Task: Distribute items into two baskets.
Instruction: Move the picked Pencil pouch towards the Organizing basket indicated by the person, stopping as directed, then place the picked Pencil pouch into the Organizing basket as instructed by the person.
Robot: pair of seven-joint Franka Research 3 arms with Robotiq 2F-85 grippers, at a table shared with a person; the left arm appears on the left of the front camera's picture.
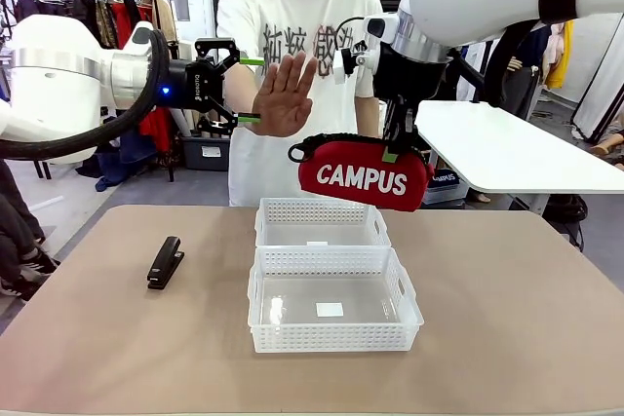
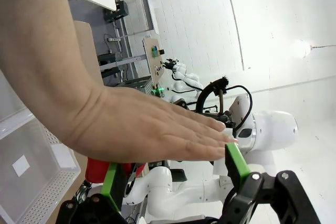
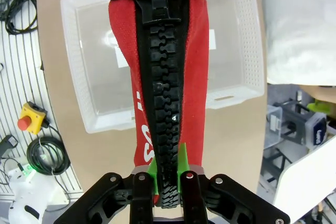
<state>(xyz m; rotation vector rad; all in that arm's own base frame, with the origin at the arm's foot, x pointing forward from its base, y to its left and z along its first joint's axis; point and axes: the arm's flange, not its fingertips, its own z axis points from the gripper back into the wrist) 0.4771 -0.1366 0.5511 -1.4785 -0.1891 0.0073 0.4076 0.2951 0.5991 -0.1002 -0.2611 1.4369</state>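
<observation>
Two baskets sit mid-table, the near basket (image 1: 336, 338) just in front of the far basket (image 1: 322, 209). Above the far one's right end hangs the red pouch (image 1: 366, 177), the right gripper (image 1: 390, 153) clenched on its black zipper edge. The left gripper (image 1: 252, 91) is up high, fingers spread wide and grasping nothing, with a person's flat hand (image 1: 283, 94) at their tips. The stapler (image 1: 166, 262) lies on the table, well left of the baskets.
</observation>
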